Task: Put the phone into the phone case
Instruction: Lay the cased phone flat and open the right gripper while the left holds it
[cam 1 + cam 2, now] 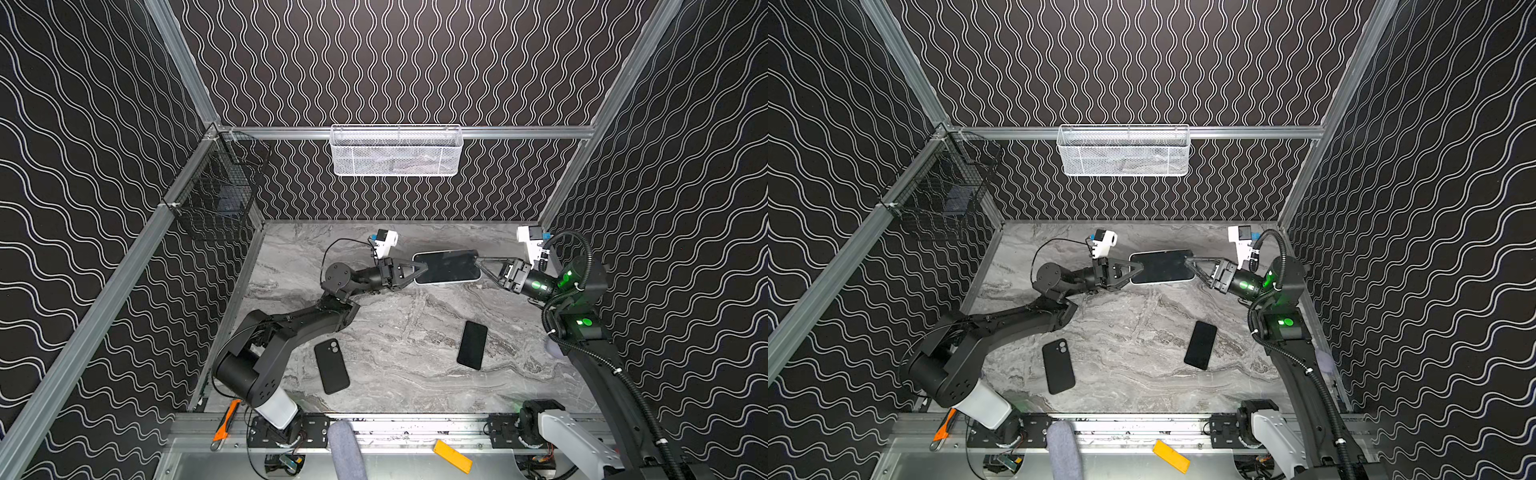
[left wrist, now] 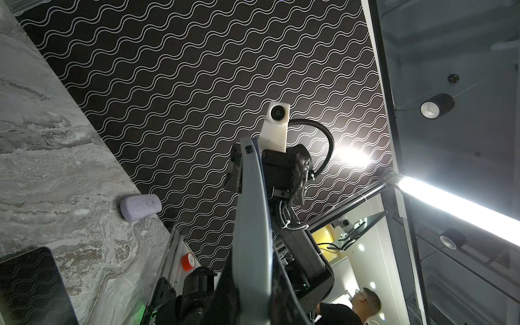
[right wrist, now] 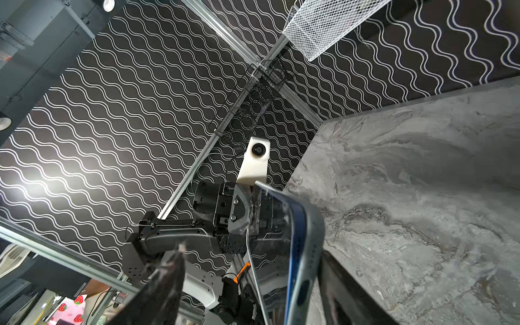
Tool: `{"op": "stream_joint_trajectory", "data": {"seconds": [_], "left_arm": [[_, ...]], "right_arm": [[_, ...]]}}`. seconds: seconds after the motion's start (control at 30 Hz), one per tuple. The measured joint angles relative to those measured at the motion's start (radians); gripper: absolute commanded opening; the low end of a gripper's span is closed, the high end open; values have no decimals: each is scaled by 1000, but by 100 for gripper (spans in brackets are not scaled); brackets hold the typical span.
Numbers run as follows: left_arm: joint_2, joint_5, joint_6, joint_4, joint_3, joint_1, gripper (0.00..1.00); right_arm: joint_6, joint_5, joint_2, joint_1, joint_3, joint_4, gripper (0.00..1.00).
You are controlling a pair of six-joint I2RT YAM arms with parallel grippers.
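Observation:
A phone (image 1: 446, 268) (image 1: 1160, 266) with a dark screen and a pale blue-grey rim hangs level above the back of the table, between both grippers. My left gripper (image 1: 422, 270) (image 1: 1136, 268) (image 2: 253, 295) is shut on its left end. My right gripper (image 1: 480, 268) (image 1: 1190, 266) (image 3: 253, 287) stands open around its right end, one finger on each side of the blue edge (image 3: 304, 253). A clear corner seems to wrap that edge; I cannot tell if it is a case. A black phone case (image 1: 331, 365) (image 1: 1058, 365) lies back up, at the front left.
A second black phone (image 1: 472, 345) (image 1: 1201, 345) (image 2: 28, 284) lies screen up at the right. On the walls hang a white mesh basket (image 1: 397, 151) and a black wire basket (image 1: 216, 195). A lilac roll (image 2: 140, 206) lies by the right wall. An orange-handled tool (image 1: 224, 422) lies on the front rail.

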Motion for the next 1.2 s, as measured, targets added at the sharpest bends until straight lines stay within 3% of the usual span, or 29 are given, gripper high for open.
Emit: {"op": "stream_joint_trajectory", "data": {"seconds": [0.2, 0.47, 0.7, 0.8, 0.87, 0.97, 1.1, 1.2], "left_arm": [[3, 53, 2, 1, -10, -1, 0], [-60, 112, 54, -93, -10, -4, 0], [-92, 120, 111, -211, -12, -4, 0], [-97, 119, 134, -241, -11, -4, 0], [-96, 115, 135, -247, -11, -4, 0], [-95, 111, 134, -240, -10, -4, 0], [-103, 111, 134, -243, -10, -4, 0], [-123, 112, 139, -248, -10, -4, 0]], "right_arm": [[3, 4, 55, -2, 23, 16, 73], [17, -10, 66, 0, 13, 41, 48], [8, -30, 50, 2, 0, 43, 36], [-2, -39, 42, 4, -1, 40, 44], [-8, -44, 38, 5, -1, 23, 66], [-45, -19, 24, 5, -1, -26, 78], [-78, 61, -10, 3, -1, -88, 86], [-92, 114, -18, 2, 3, -119, 86]]}}
